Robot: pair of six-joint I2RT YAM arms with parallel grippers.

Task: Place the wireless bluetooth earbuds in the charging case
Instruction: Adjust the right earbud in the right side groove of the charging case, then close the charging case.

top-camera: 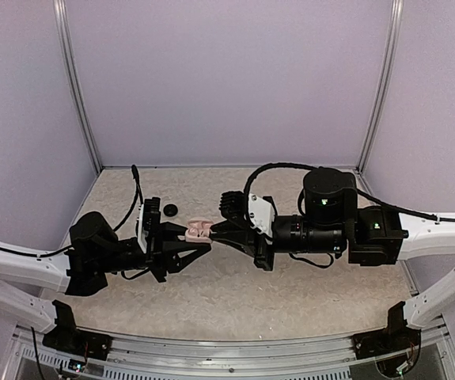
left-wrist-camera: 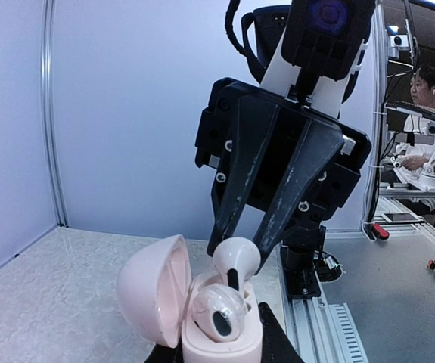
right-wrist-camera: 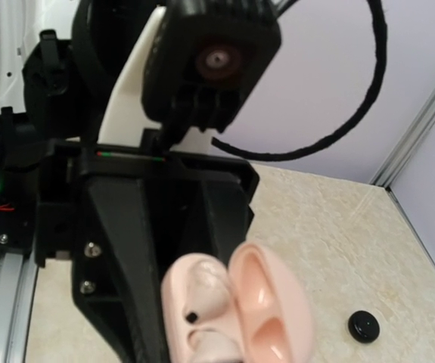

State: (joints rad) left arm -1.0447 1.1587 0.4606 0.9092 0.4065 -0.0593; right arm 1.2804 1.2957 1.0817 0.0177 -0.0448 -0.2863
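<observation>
My left gripper (top-camera: 189, 244) is shut on a pale pink charging case (left-wrist-camera: 221, 339), holding it above the table with its lid (left-wrist-camera: 153, 291) swung open to the back. One pale earbud (left-wrist-camera: 219, 310) sits in the case's near well. My right gripper (left-wrist-camera: 237, 253) comes in from the right, shut on a second pale earbud (left-wrist-camera: 237, 259) whose stem points into the far well. In the right wrist view the case (right-wrist-camera: 194, 299) and its lid (right-wrist-camera: 270, 310) fill the bottom, in front of the left gripper's black body (right-wrist-camera: 119, 249). That gripper's own fingertips are out of that view.
A small black round piece (top-camera: 170, 210) lies on the marbled table behind the left gripper, and shows as a black round piece (right-wrist-camera: 363, 326) beside the case's lid. Purple walls and metal posts (top-camera: 79, 87) enclose the table. An aluminium rail (left-wrist-camera: 330, 325) runs along the near edge.
</observation>
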